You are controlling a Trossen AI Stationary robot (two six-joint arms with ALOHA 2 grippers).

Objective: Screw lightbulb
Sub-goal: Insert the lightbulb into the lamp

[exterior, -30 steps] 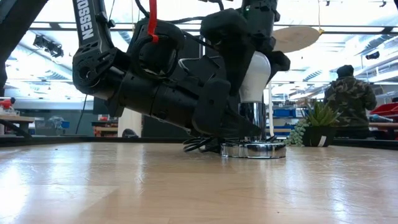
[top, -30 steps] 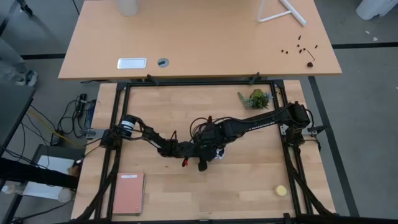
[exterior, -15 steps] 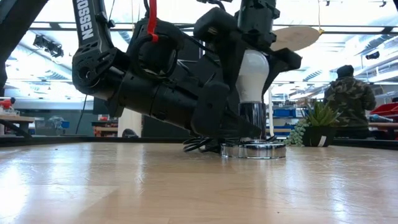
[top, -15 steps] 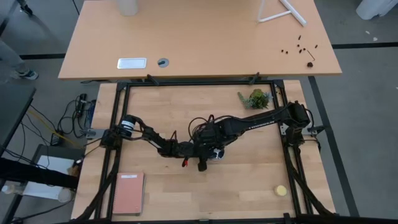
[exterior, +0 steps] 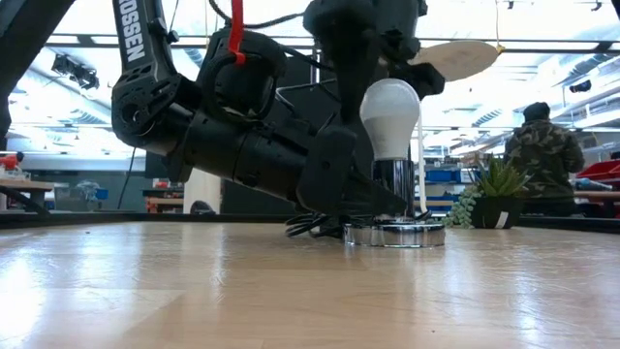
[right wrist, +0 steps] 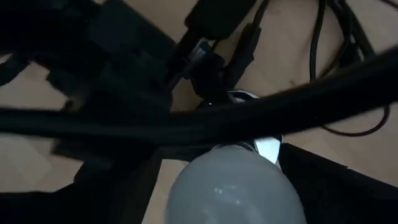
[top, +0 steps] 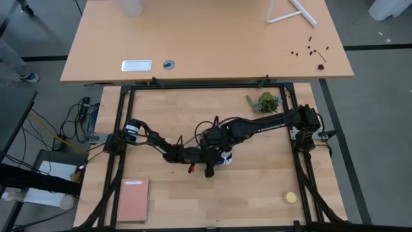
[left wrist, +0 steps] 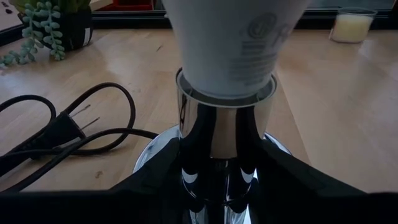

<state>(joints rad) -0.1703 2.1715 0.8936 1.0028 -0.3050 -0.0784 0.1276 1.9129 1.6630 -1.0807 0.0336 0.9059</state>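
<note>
The white lightbulb stands upright with its screw end in the chrome socket, whose round base rests on the table's middle. My left gripper reaches in from the table's left and is shut on the socket. My right gripper hangs over the bulb, pointing down. It is open, with one finger standing beside the bulb's dome and the other on its far side. The right wrist view shows the dome between the two fingers. My left gripper pinches the socket's chrome neck between its two fingers, low down, just above the round base. The fingers come in nearly level from the table's left. The socket stands upright with its base on the table.
The socket's black cord and plug lie on the table beyond the base. A small potted plant stands at the far right, a yellow candle in a glass at the near right, and a pink notebook at the near left. A person stands in the room behind.
My right gripper has turned about the bulb's upright axis, then opened and risen a little, so that the bulb's dome now shows bare. The bulb stays upright in the socket.
</note>
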